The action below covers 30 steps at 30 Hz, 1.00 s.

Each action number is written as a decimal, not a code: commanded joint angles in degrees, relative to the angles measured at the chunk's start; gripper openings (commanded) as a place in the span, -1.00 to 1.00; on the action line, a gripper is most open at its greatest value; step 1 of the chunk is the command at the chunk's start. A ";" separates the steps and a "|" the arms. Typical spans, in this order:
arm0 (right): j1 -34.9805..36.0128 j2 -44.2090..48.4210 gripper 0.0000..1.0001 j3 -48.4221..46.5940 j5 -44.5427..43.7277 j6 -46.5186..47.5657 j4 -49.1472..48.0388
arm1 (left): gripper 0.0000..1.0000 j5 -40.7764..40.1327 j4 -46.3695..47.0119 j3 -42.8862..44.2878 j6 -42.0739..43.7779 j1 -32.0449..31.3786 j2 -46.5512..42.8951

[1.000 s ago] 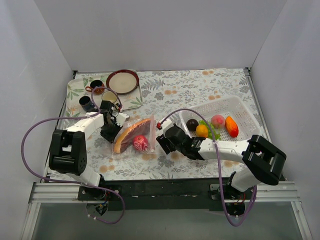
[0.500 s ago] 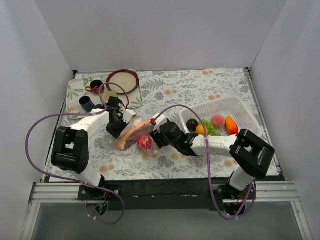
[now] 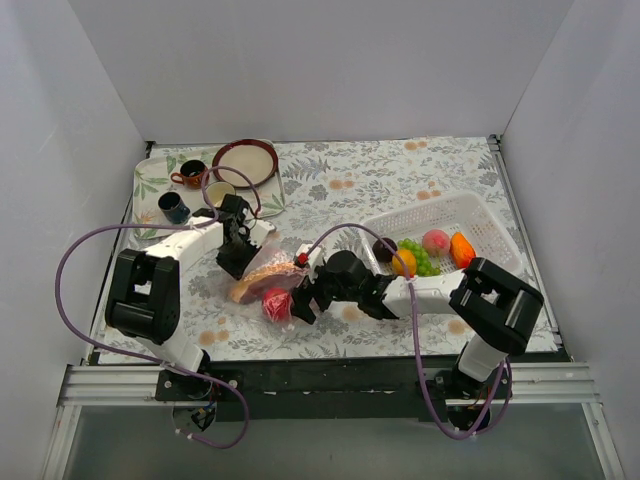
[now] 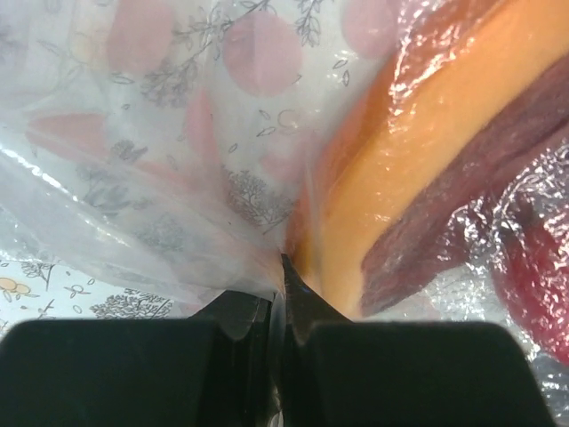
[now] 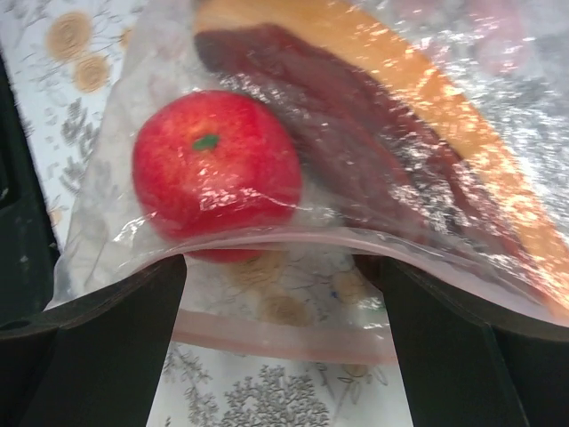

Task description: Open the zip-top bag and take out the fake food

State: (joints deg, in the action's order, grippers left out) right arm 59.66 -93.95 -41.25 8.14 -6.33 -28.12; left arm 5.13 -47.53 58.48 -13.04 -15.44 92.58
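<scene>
The zip-top bag lies left of centre on the flowered cloth. It holds a red apple and a long orange and maroon piece. My left gripper is shut on the bag's closed far end; in the left wrist view the fingertips pinch the clear plastic next to the long piece. My right gripper is open at the bag's mouth. In the right wrist view the pink zip strip is parted, with the apple just inside.
A white mesh basket at the right holds a dark purple ball, an orange fruit, green grapes, a pink fruit and an orange-red piece. A tray at the back left carries cups and a brown-rimmed plate.
My right gripper has moved left to the bag's mouth. The apple has slid down and left toward the opening. My left gripper has shifted slightly up and right with the bag's end.
</scene>
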 commanded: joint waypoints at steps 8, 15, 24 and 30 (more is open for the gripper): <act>2.30 -0.27 0.97 2.32 -4.27 0.52 -5.81 | -1.00 4.10 0.77 -5.57 -3.84 -2.22 -1.78; 3.80 0.96 0.97 -2.08 -17.09 -1.30 11.13 | -1.00 0.95 0.94 -6.45 -4.28 -2.40 -2.40; 4.06 5.62 0.74 1.18 -19.13 -4.92 10.54 | -0.67 -4.42 -5.90 5.85 -7.18 -1.87 -3.63; 4.06 3.60 0.66 1.53 -15.26 -5.80 7.38 | 0.43 -6.71 -9.41 8.57 -5.69 -1.79 -8.36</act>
State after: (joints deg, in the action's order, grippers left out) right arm 63.51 -89.38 -40.34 -8.78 -10.61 -16.84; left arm 0.40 -52.34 64.47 -19.35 -17.32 90.17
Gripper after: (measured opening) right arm 0.837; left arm 0.650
